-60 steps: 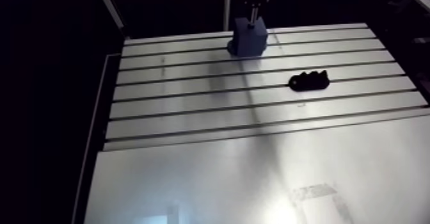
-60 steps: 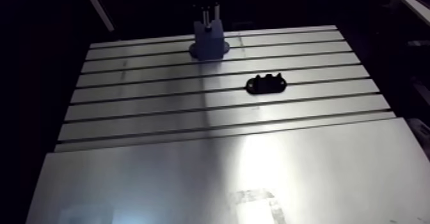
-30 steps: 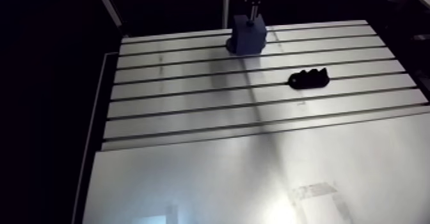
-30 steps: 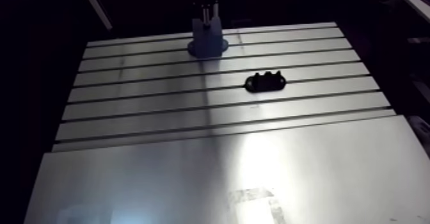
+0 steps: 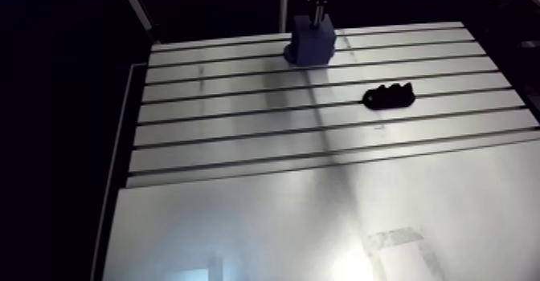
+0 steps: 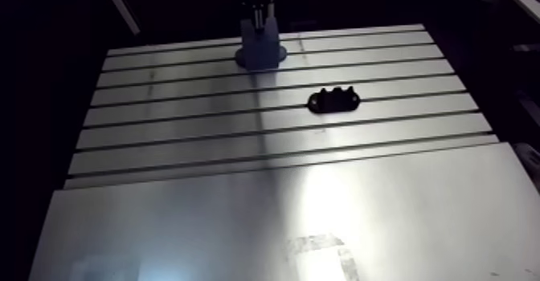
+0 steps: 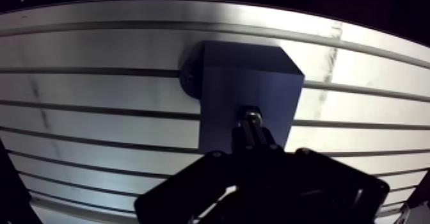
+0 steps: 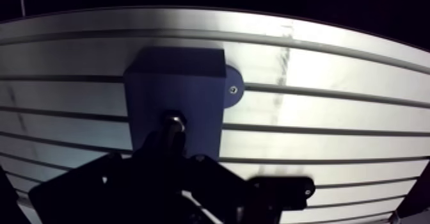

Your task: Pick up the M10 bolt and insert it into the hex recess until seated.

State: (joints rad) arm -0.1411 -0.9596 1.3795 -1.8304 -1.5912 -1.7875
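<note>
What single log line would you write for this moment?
claw: shut on bolt | bolt: atop blue block | black part: apart on table

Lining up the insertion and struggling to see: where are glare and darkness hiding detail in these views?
Arm view: strong glare washes out the near end of the table; the blue block and black holder read clearly. Wrist view: slots bow from the wide lens; the gripper is a dark silhouette, and only the tip of the bolt glints.

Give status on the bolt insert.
Gripper shut on bolt. Bolt tip at blue block, seating not visible. Black part lies well aside on table, not in the way.
</note>
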